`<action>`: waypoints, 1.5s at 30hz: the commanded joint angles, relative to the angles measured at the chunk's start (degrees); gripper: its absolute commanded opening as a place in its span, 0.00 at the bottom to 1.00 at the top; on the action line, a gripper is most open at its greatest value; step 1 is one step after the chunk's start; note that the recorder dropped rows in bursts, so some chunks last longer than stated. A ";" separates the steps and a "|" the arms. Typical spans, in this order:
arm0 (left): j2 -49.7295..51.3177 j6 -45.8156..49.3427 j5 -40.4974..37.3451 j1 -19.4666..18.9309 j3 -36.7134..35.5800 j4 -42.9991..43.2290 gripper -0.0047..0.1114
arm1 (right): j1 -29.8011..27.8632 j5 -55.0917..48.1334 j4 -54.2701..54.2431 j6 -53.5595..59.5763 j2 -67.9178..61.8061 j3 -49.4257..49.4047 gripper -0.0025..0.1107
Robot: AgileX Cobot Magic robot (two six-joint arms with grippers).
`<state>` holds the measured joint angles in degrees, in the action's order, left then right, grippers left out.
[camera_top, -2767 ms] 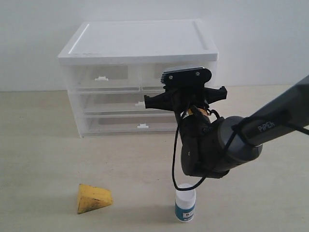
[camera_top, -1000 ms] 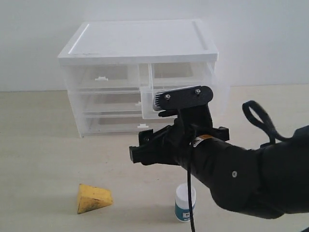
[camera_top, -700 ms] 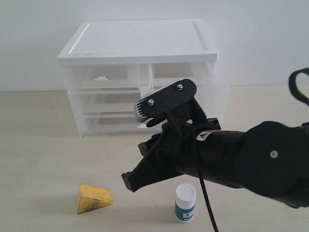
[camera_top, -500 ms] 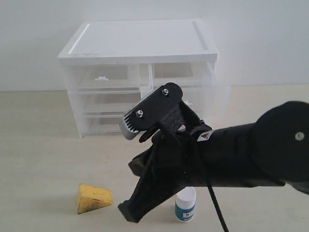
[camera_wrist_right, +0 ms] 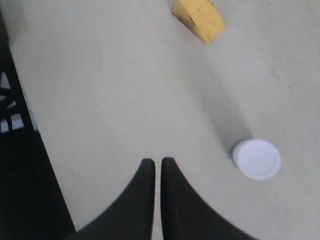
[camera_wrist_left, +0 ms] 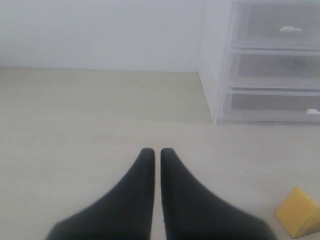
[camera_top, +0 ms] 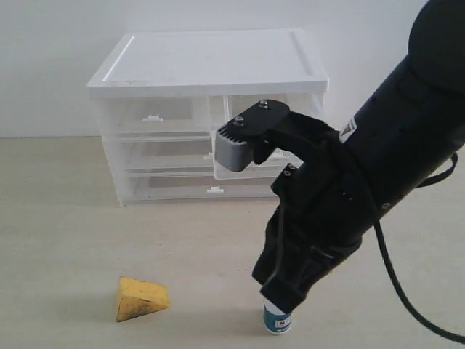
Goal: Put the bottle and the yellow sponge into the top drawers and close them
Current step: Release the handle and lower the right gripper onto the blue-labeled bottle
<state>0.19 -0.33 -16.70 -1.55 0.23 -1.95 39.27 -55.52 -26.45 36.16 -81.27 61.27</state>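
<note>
The right jaws are closed on nothing, low over the desk [camera_wrist_right: 100, 100]. The bottle [camera_wrist_right: 256, 159] stands just beside them, not between them, so nothing is gripped. The left jaws, also closed and empty, hang apart. The sponge [camera_top: 140, 298] lies near left. The top right drawer [camera_top: 261, 171] looks pulled out, ready to receive.

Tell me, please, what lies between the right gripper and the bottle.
Only bare tabletop separates the right gripper from the bottle, as the right wrist view shows.
</note>
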 commanded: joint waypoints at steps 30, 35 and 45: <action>-0.19 -0.10 0.02 -0.17 -0.23 -0.13 0.08 | -0.41 15.94 11.91 0.56 -17.69 -2.94 0.78; -0.19 -0.10 0.02 -0.17 -0.23 -0.13 0.08 | -0.41 16.69 13.31 0.56 -18.81 -2.94 0.78; -0.19 -0.10 0.02 -0.17 -0.23 -0.13 0.08 | -0.41 17.95 13.77 0.56 -20.63 -2.94 0.64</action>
<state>0.19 -0.33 -16.70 -1.55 0.23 -1.95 39.32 -38.03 -13.07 36.40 -101.97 58.68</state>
